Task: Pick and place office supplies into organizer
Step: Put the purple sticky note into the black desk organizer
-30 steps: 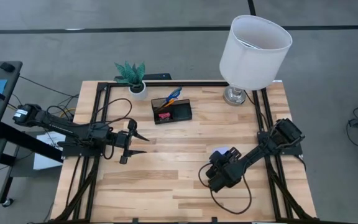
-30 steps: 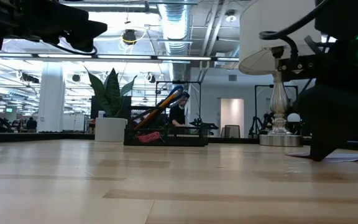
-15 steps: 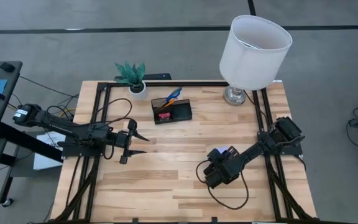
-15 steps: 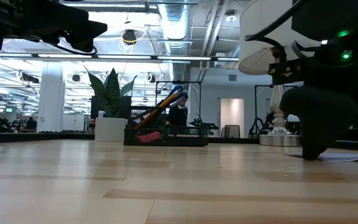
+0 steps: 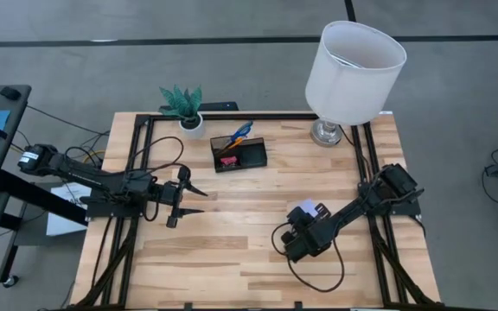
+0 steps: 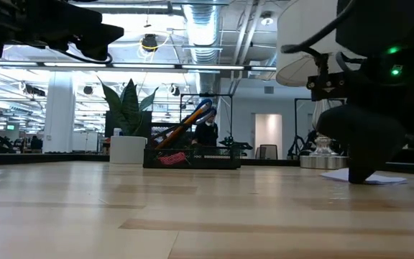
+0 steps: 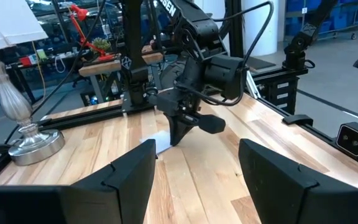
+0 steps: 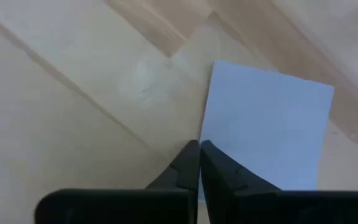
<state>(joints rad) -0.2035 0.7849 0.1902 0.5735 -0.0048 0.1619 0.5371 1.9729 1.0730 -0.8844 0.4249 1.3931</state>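
Note:
A pale blue note pad (image 8: pixel 269 127) lies flat on the wood at the table's right middle (image 5: pixel 306 210). My right gripper (image 8: pixel 199 148) stands over it, pointing down, shut with its tips at the pad's edge. The low view shows the tips (image 6: pixel 356 178) down at the sheet. The black organizer (image 5: pixel 239 154) stands at the far middle and holds blue-handled scissors (image 5: pixel 242 131), orange pencils and a pink eraser (image 5: pixel 228 161). My left gripper (image 5: pixel 199 197) hovers open over the table's left part, touching nothing. My right gripper meets the note pad at one side edge (image 8: pixel 205 134), where its two shut fingertips (image 8: pixel 188 163) come together. The fingers come from above, pointing down. The pad lies flat on the table. Whether a sheet is pinched between the tips cannot be told.
A white lamp (image 5: pixel 354 59) with a metal foot (image 5: pixel 326 131) stands at the far right. A small plant in a white pot (image 5: pixel 190 122) is at the far left beside the organizer. Bare wood stretches across the near half of the table (image 5: pixel 223 259).
My right gripper has shut at the note pad's edge and shifted a little toward the table's left. The pad has slid slightly the same way, staying flat on the wood.

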